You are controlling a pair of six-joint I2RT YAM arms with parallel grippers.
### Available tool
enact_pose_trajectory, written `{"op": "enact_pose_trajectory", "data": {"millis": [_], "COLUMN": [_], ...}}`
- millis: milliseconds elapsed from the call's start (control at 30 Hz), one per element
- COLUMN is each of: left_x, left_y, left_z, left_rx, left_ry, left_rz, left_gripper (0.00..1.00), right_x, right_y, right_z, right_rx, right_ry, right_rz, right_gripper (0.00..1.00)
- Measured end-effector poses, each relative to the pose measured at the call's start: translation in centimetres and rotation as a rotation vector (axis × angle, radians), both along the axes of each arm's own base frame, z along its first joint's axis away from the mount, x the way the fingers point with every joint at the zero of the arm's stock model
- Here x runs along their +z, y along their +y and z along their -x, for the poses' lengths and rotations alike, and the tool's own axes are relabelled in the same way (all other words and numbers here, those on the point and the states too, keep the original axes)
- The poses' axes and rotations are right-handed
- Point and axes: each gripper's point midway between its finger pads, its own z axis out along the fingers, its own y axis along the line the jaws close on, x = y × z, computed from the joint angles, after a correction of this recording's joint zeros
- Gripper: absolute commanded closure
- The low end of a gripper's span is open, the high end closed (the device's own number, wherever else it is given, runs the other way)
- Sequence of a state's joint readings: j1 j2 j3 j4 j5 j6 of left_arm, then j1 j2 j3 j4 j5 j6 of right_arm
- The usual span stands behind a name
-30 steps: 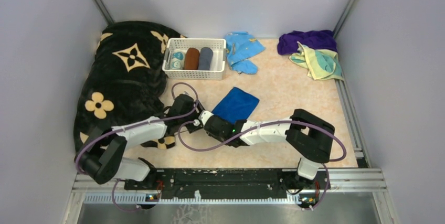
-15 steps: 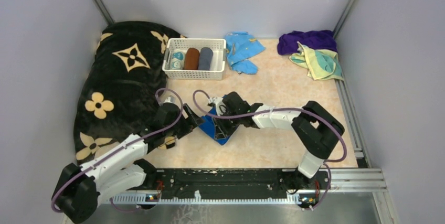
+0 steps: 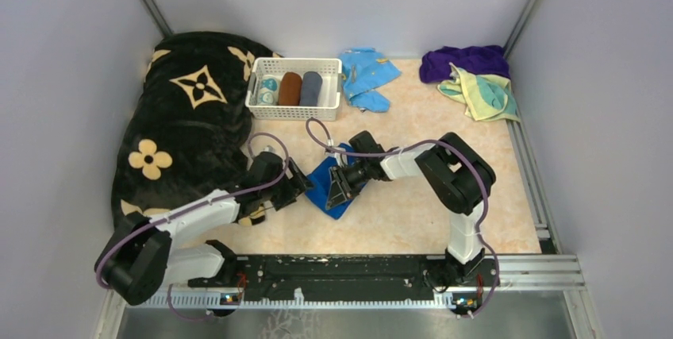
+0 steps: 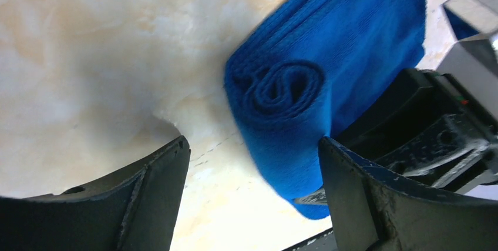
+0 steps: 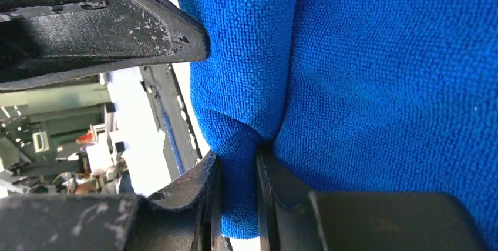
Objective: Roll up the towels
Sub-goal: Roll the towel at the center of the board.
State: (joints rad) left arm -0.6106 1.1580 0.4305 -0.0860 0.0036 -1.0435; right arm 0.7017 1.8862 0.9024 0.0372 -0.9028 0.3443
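The royal blue towel (image 3: pixel 327 190) lies partly rolled at the table's middle. Its spiral end faces my left wrist camera (image 4: pixel 281 89). My left gripper (image 4: pixel 252 171) is open. The roll's end sits between its fingers (image 4: pixel 157 195), against the right one. My right gripper (image 5: pixel 238 195) is shut on a fold of the blue towel (image 5: pixel 376 74), and from above it (image 3: pixel 340 186) sits on the towel's right side. The dark purple towel (image 3: pixel 464 61) and the pale yellow towel (image 3: pixel 486 94) lie bunched at the back right.
A white basket (image 3: pixel 294 111) holding several rolled cloths stands at the back middle. A light blue cloth (image 3: pixel 367 77) lies right of it. The black flowered blanket (image 3: pixel 186 117) covers the left side, close to my left arm.
The blue towel lay flat a second ago; now it is rolled up and sits nearer and to the left. Both grippers stayed at the towel.
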Motion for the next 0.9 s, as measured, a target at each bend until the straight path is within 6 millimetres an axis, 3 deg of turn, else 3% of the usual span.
{"op": "enact_pose_trajectory", "data": {"millis": [100,233,367,500,700,900], "left_x": [0.3,0.7,-0.4,-1.2,-1.4,-1.4], "left_y": [-0.7,-1.3,-1.2,-1.3,-1.9,-2.0], "left_z": [-1.1,-2.1,-2.4,-2.7,-3.6,-3.8], "left_rx": [-0.001,0.004,0.018,0.026,0.021,0.009], "left_ry": [-0.014,-0.037,-0.009,0.014,0.031,0.041], "left_rz": [0.010,0.021,-0.012,-0.030,-0.046,-0.065], "left_gripper": [0.16,0.30,0.44,0.48,0.50,0.50], "right_x": [0.0,0.0,-0.1,0.5,3.1,6.7], "right_y": [0.2,0.2,0.1,-0.3,-0.9,0.5], "right_z": [0.0,0.1,0.0,-0.3,-1.2,0.4], "right_rx": [0.017,0.026,0.022,-0.004,-0.050,-0.035], "right_ry": [0.027,0.034,0.027,-0.059,-0.438,-0.863], "right_rz": [-0.010,-0.009,0.004,0.065,0.229,0.300], "right_gripper": [0.78,0.74,0.60,0.45,0.36,0.36]}}
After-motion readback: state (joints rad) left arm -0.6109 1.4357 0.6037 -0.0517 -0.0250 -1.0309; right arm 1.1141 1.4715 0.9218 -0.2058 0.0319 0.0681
